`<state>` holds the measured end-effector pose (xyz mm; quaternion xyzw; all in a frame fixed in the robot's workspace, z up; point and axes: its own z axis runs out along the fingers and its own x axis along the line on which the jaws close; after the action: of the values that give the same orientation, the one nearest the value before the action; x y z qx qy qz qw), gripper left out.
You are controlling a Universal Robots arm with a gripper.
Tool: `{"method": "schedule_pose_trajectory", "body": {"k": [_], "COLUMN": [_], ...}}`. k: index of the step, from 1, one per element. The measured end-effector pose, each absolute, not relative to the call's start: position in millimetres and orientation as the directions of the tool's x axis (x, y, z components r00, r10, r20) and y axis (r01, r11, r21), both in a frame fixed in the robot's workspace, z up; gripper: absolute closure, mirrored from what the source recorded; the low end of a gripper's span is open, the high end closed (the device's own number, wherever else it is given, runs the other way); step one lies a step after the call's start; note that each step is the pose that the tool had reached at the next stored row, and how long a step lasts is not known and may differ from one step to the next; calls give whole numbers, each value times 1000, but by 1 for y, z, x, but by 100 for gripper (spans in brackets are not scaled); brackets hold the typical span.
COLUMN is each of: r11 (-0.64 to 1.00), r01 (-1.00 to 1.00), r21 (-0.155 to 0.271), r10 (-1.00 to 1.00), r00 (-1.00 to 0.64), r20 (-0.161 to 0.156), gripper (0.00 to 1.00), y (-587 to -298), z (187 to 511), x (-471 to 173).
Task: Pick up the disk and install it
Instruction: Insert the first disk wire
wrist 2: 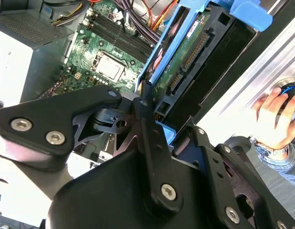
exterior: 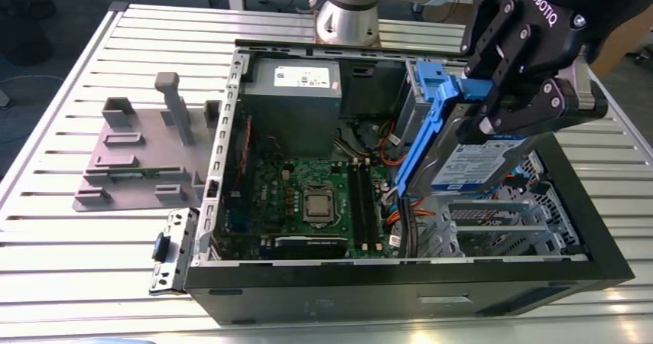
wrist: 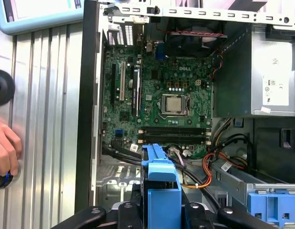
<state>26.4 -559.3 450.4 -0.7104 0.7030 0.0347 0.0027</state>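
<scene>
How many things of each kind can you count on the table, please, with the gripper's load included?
Open computer case: 1
Grey fixture: 1
Disk, held in the gripper: 1
Total: 3

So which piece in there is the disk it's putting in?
Find the open computer case. Above its drive bays at the exterior view's right, the black gripper clamps the disk, tilted: a silver slab in a blue bracket, unlike the grey box bearing a white sticker.

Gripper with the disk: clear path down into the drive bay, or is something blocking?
Probably yes. The gripper holds the disk tilted over the open case, at the exterior view's right. Orange cables lie close beneath, but nothing visibly covers the bay.
</scene>
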Motion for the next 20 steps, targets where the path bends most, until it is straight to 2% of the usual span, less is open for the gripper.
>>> {"method": "schedule_pose_trajectory", "body": {"k": [20], "r11": [-12], "r01": [-999], "r21": [45], "r10": [-999], "r00": [9], "r20": [-53], "gripper": [63], "y": [-559], "z": [450], "x": [32]}}
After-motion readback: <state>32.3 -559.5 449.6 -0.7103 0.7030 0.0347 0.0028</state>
